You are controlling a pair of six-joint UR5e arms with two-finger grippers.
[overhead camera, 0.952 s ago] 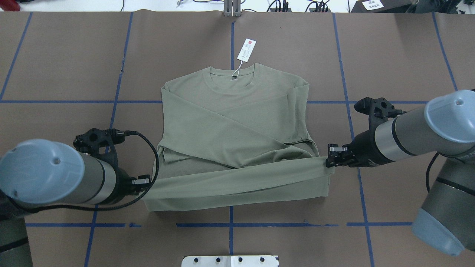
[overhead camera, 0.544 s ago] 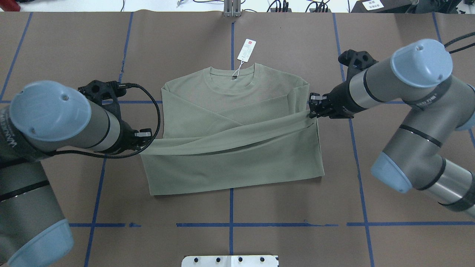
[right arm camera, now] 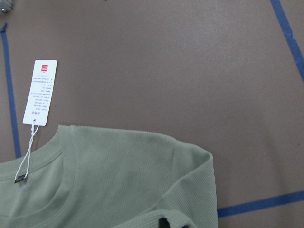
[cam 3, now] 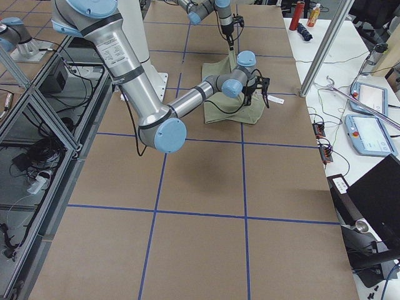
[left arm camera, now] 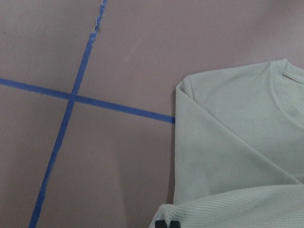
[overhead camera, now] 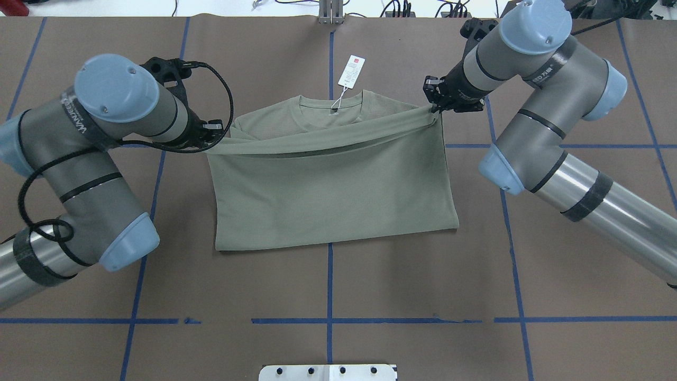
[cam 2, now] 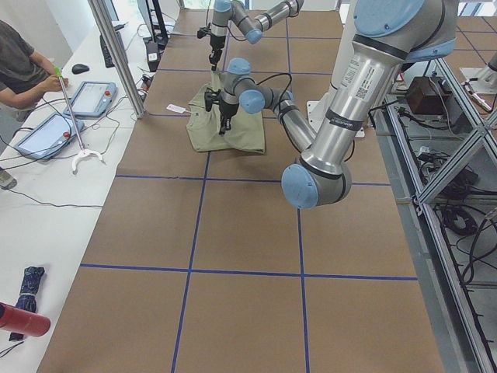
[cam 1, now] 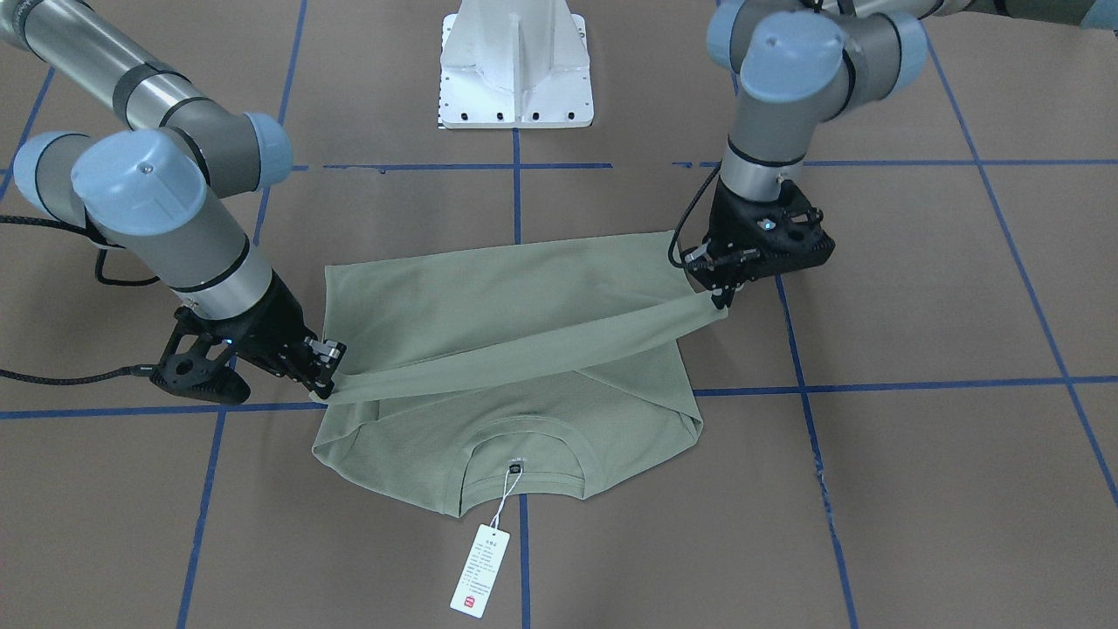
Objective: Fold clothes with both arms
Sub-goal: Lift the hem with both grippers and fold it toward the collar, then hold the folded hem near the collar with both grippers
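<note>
Our left gripper and right gripper each pinch shut on one end of the shirt hem, stretched taut and lifted just short of the collar. The shirt lies mid-table. We judge this the bottom-to-top fold. Next, lower the hem evenly onto the shoulders and release. The left arm and right arm reach forward, elbows bent outward.
</note>
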